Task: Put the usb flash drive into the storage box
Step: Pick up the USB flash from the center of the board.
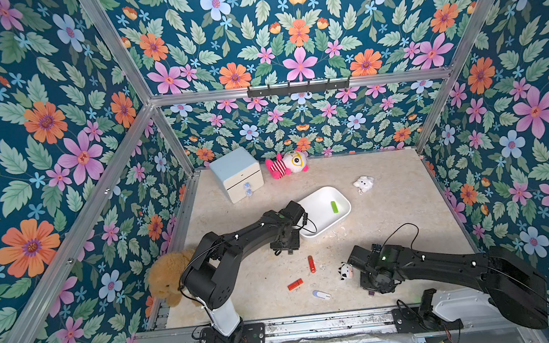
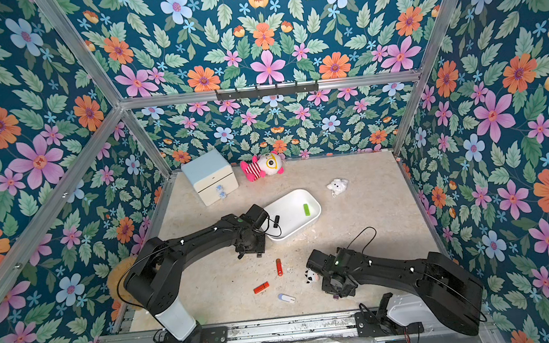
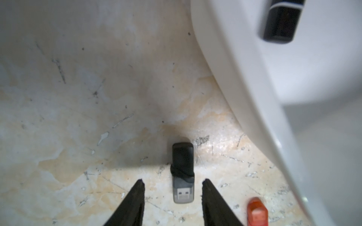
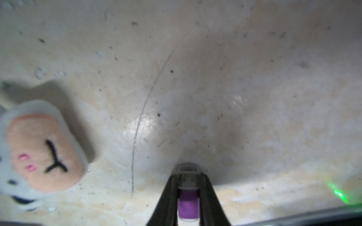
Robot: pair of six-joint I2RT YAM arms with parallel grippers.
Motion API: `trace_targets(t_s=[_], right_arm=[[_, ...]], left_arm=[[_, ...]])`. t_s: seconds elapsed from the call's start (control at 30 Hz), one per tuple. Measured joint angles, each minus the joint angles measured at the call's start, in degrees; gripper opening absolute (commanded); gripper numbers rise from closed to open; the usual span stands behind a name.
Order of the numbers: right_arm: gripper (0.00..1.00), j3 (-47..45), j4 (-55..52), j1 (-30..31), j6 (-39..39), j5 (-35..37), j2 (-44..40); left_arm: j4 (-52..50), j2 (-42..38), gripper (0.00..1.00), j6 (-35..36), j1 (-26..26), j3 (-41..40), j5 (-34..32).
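The storage box point(image 1: 323, 224) is a shallow white tray at mid-table, holding a green flash drive point(image 1: 334, 206); the left wrist view shows a black drive point(image 3: 280, 21) inside it too. My left gripper point(image 3: 173, 183) hangs open just beside the box's near corner point(image 3: 244, 94), its fingertips either side of a black-and-grey usb flash drive point(image 3: 183, 172) lying on the table, not touching it. My right gripper point(image 4: 188, 177) is shut on a purple flash drive point(image 4: 188, 203) with a clear cap, low over the table at the front right. Two red drives point(image 1: 311, 264) point(image 1: 295, 284) and a white one point(image 1: 321, 294) lie between the arms.
A small cow plush point(image 1: 345, 271) sits right beside the right wrist. A brown plush point(image 1: 166, 279) lies at the left edge. At the back stand a pale-blue-topped drawer cabinet point(image 1: 237, 174), a pink striped plush point(image 1: 286, 164) and a small white plush point(image 1: 364, 183).
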Motion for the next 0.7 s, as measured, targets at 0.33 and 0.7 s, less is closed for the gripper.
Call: trace_targets(t_s=[0.33,0.7], right_arm=[[0.00,-0.3,0.0,0.0,0.0,0.0,-0.4],[0.00,-0.5,0.0,0.0,0.0,0.0,-0.7]], left_arm=[[0.6,1.3,0.49,0.0,-0.2,-0.9,-0.2],[2.3,2.1,0.30,-0.3,-0.7,-1.7,-0.9]])
